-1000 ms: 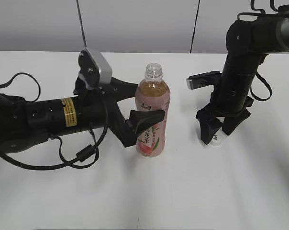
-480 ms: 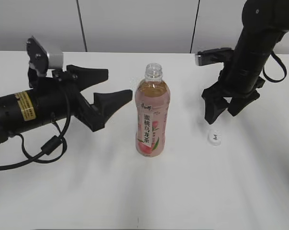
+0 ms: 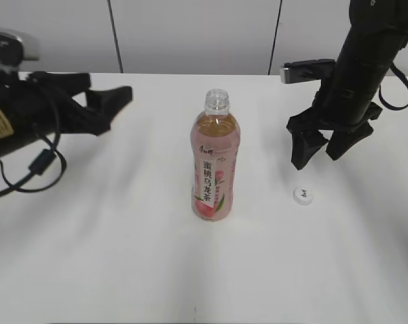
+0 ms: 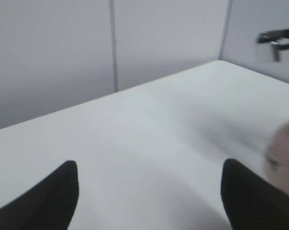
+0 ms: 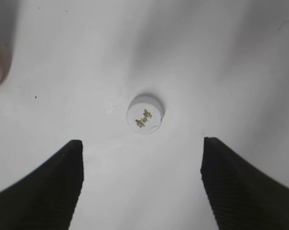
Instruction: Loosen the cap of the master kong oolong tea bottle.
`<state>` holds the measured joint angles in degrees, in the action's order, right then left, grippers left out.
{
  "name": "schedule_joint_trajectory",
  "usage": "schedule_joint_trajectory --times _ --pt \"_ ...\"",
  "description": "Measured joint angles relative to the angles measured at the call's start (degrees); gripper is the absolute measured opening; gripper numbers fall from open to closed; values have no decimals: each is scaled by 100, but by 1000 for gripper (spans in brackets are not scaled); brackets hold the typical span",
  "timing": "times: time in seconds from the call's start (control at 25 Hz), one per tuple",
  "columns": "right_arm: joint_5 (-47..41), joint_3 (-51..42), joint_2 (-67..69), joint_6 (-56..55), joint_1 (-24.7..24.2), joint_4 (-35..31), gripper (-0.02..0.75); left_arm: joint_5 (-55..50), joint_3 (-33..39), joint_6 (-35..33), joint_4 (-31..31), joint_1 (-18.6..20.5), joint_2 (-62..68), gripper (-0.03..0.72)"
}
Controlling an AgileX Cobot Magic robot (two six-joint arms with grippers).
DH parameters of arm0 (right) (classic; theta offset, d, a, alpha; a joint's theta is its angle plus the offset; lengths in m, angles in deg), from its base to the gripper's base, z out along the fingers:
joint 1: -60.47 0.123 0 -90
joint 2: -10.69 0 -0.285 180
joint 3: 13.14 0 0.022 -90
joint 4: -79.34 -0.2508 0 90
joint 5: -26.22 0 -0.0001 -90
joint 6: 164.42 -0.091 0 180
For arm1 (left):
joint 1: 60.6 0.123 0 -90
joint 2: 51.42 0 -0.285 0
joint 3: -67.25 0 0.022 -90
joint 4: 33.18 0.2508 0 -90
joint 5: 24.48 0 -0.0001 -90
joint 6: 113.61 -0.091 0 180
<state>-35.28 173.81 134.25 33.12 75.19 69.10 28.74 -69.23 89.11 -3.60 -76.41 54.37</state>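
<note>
The master kong oolong tea bottle (image 3: 214,165) looks like clear glossy plastic, with a slick printed film label in pink and white. The cap (image 3: 302,196) lying at about 4 o'clock from it is smooth white plastic, slightly shiny on top. The table (image 3: 211,270) is a plain matt white surface, smooth, with a few tiny specks. The right gripper (image 5: 142,184) has matt black fingers (image 5: 49,187) with a fine ribbed texture on the pads. The left gripper (image 3: 103,108) is the same dull black plastic look.
</note>
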Motion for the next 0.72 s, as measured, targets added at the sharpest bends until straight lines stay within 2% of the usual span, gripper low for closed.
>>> schedule_joint_trajectory --times 0.12,0.28,0.44,0.56,0.72 --pt "-103 0 0 -13 0 -32 577 -106 0 0 -502 548 -208 547" --pt "-131 0 -4 -8 0 -38 577 -617 0 50 -755 1423 -436 547" --pt "-131 0 -4 -8 0 -84 577 -1147 0 865 -530 2137 -656 547" --pt "-131 0 -4 -8 0 -104 568 -1931 -39 1539 156 2271 -952 547" --pt "-131 0 -4 -8 0 -135 538 -3296 -97 2271 707 2261 -1349 547"
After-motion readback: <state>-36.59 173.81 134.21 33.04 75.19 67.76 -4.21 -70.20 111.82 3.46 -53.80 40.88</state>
